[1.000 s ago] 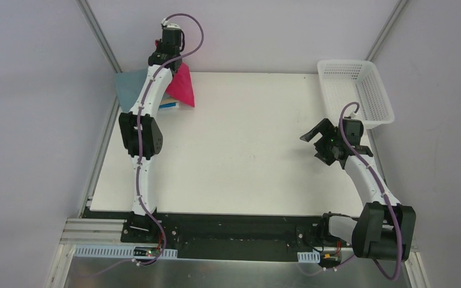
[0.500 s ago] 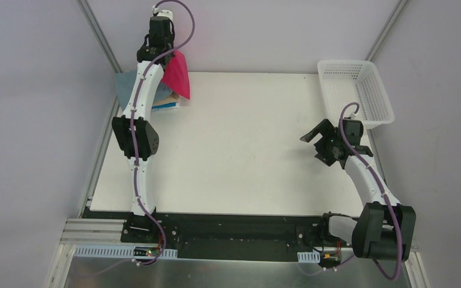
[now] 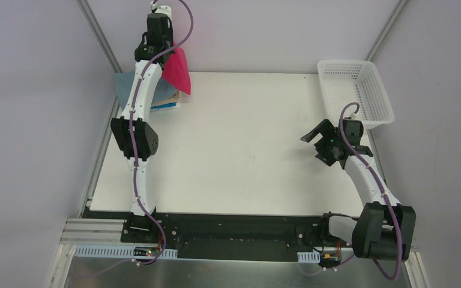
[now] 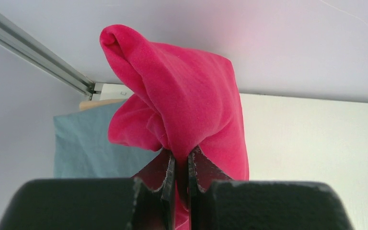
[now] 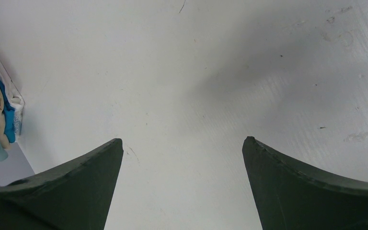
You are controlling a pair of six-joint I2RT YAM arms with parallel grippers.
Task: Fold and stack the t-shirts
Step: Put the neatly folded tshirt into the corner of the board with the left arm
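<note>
The crimson-pink t-shirt (image 3: pixel 177 73) hangs from my left gripper (image 3: pixel 163 59), raised over the far left corner of the table; in the left wrist view the shirt (image 4: pixel 191 100) bunches between the shut jaws of that gripper (image 4: pixel 181 163). Under it lies the stack of folded shirts with the teal-grey one (image 3: pixel 126 86) on top, also in the left wrist view (image 4: pixel 86 148). Tan and blue layers (image 5: pixel 2 117) show edge-on in the right wrist view. My right gripper (image 3: pixel 317 137) is open and empty over the right side of the table (image 5: pixel 182 143).
A white mesh basket (image 3: pixel 355 90) stands at the far right corner of the white table (image 3: pixel 246 150). Grey walls and a metal frame post (image 3: pixel 99 36) stand close behind the stack.
My left gripper has lifted the crimson-pink shirt up and toward the back wall, over the stack. The right arm has not moved.
</note>
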